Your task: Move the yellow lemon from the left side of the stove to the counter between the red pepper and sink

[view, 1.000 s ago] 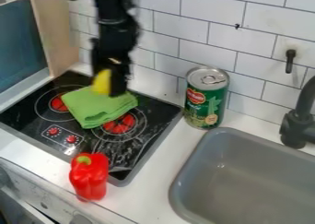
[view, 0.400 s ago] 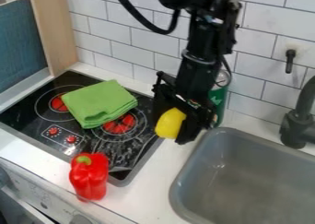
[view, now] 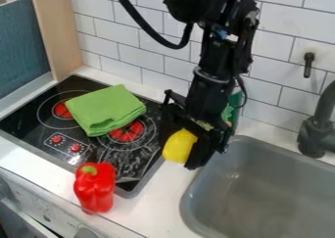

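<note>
The black gripper (view: pixel 181 156) hangs over the counter strip between the stove and the grey sink, shut on a yellow rounded object (view: pixel 179 146) that sits between its fingers. Behind the gripper and mostly hidden by it stands a green can (view: pixel 233 106), close to the wall. A folded green cloth (view: pixel 106 109) lies on the black stove top, left of the gripper. On the counter at the stove's front edge, a red bell pepper (view: pixel 95 188) stands upright, lower left of the gripper.
The stove (view: pixel 51 123) has red burners and two red knobs. To the right is the sink (view: pixel 272 193), with a black faucet (view: pixel 317 134) at its back right. A white tiled wall (view: pixel 160 48) runs behind, and a wooden panel (view: pixel 58 31) rises at the left.
The gripper, with the yellow object, has moved right from above the green cloth to in front of the can, then slightly lower. Cloth and pepper have stayed put.
</note>
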Tool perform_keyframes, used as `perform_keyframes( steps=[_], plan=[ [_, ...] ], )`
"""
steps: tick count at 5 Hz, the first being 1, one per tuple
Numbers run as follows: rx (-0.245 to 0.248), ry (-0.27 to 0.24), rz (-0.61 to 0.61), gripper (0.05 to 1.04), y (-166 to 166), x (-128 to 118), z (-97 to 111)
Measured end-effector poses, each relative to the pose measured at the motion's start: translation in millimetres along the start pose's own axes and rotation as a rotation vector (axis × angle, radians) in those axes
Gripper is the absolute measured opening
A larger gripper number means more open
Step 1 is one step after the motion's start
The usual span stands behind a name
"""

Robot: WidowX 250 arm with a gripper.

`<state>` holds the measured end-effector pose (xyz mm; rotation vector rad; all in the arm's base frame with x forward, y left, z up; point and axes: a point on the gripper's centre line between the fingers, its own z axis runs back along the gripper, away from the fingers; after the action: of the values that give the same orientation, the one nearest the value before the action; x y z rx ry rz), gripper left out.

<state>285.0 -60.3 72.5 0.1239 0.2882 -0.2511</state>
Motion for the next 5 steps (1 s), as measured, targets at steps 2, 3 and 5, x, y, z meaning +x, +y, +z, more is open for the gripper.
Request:
perform_keyframes(
  steps=[2, 3, 5],
  plan=[
    [-0.024, -0.047, -0.007, 0.829, -4.0, -14.2, -22.6],
    [-0.057, -0.088, -0.013, 0.828, 3.9, -16.9, -38.6],
    [-0.110, -0.136, -0.005, 0.829, 8.8, -19.8, -51.8]
  ],
)
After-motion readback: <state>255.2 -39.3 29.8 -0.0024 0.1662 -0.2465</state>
